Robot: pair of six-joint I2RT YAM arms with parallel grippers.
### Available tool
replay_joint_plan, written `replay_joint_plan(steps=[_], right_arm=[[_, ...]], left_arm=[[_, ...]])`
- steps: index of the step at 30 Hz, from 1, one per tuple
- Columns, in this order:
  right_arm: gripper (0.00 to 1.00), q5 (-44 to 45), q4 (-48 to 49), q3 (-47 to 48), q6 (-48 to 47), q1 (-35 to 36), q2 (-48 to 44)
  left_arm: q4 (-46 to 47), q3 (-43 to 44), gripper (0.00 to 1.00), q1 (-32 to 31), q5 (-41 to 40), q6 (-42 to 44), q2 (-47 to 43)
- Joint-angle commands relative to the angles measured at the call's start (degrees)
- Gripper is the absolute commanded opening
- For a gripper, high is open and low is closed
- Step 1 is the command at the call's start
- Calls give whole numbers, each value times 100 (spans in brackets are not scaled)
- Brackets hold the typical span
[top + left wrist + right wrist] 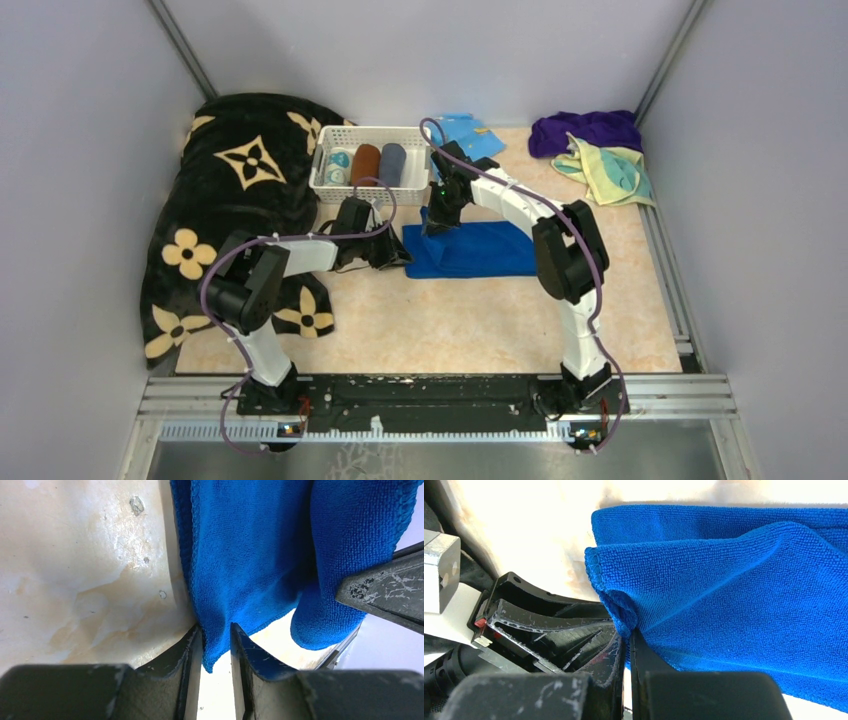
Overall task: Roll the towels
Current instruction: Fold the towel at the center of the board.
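Observation:
The royal blue towel (pixel 475 250) lies on the tan tabletop, its left end lifted. My right gripper (pixel 437 212) (pixel 629 634) is shut on a folded edge of the blue towel (pixel 734 590) at its far left corner. My left gripper (pixel 396 250) (pixel 216 627) is at the towel's near left corner. Its jaws stand narrowly apart, with a hanging corner of the blue towel (pixel 250 545) between them. The dark purple towel (pixel 585 130) and the pale yellow towel with teal markings (pixel 610 170) lie crumpled at the back right.
A white basket (pixel 325 185) holding rolled cloths stands at the back centre. The black blanket with tan flowers (pixel 240 190) covers the left side. A light blue cloth (pixel 470 133) lies to the right of the basket. Grey walls enclose the table.

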Motion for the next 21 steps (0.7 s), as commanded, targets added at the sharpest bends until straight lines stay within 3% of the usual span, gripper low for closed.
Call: replay_joint_plan(steps=[1, 17, 21], right_arm=[[0, -67, 307, 2, 216, 78, 2], [0, -99, 762, -198, 456, 205, 438], [20, -185, 841, -204, 374, 206, 364]], left_arm=[[-3, -125, 33, -42, -105, 51, 142], [-31, -168, 34, -47, -154, 51, 132], [-167, -208, 41, -48, -348, 42, -18]])
